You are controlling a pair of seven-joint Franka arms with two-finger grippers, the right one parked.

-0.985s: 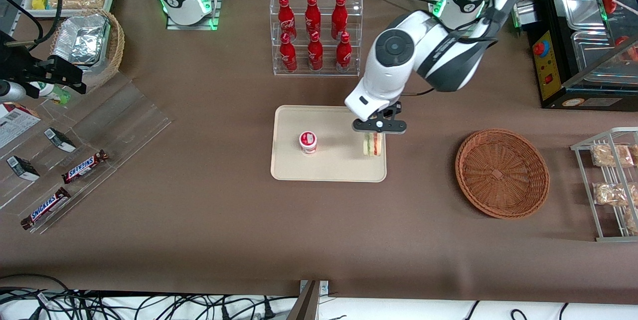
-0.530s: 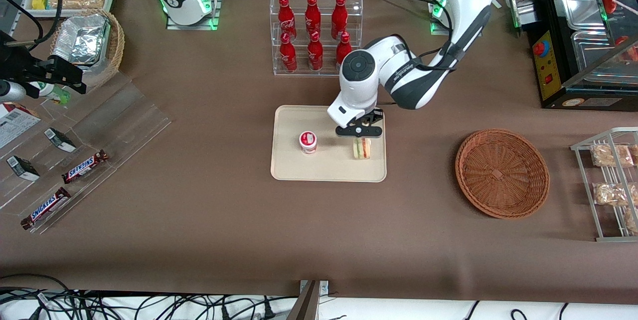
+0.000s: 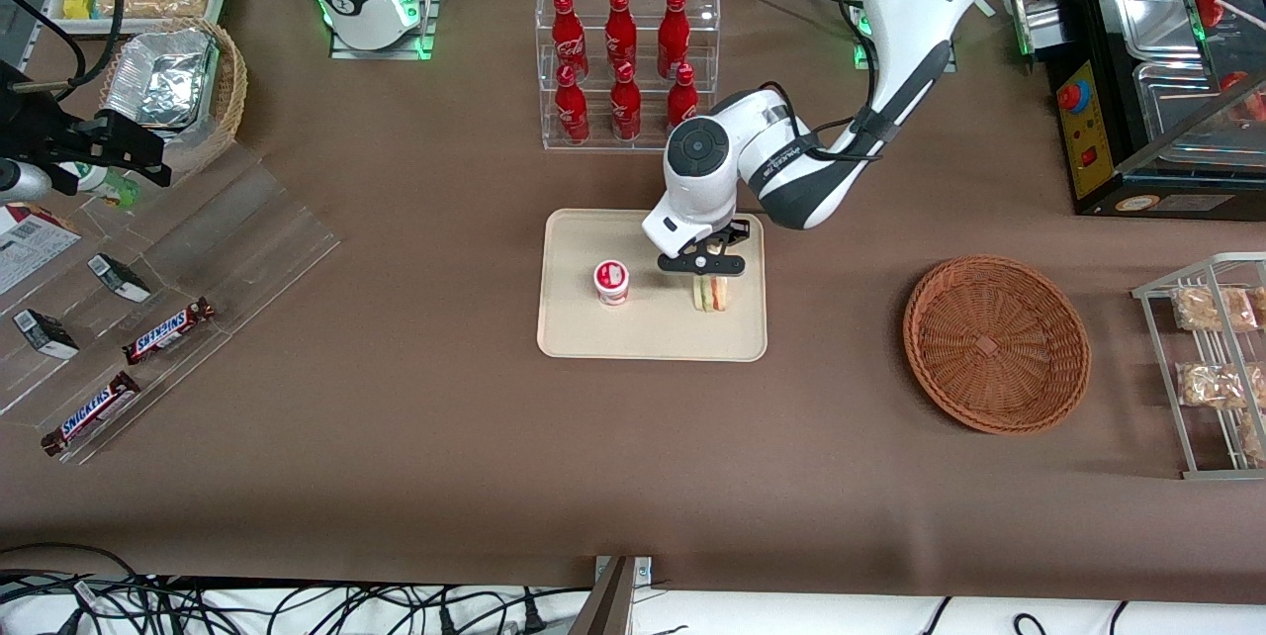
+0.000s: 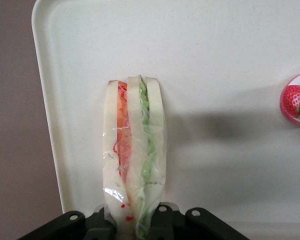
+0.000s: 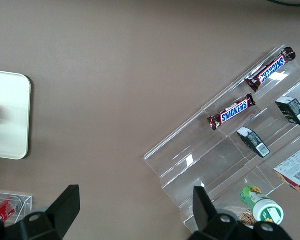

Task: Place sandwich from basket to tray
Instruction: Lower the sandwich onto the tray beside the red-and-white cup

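The wrapped sandwich [image 3: 710,294] [image 4: 134,155], white bread with red and green layers, is held just over the cream tray [image 3: 593,338] [image 4: 230,60], near the tray's edge toward the working arm's end. My gripper [image 3: 703,267] [image 4: 132,220] is shut on the sandwich's upper end, the dark fingers [image 4: 162,215] pinching the wrap from both sides. Whether the sandwich touches the tray surface I cannot tell. The reddish-brown wicker basket [image 3: 996,343] sits on the table toward the working arm's end, with nothing in it.
A small strawberry-lidded cup [image 3: 611,281] [image 4: 296,99] stands on the tray beside the sandwich. A clear rack of red bottles [image 3: 623,61] stands farther from the camera than the tray. A wire rack of snack packs [image 3: 1212,358] stands past the basket. Chocolate bars [image 3: 168,330] lie on acrylic shelves.
The gripper has carried the sandwich from the tray's edge farther in over the tray, toward the cup, and lower. Its grip stays shut.
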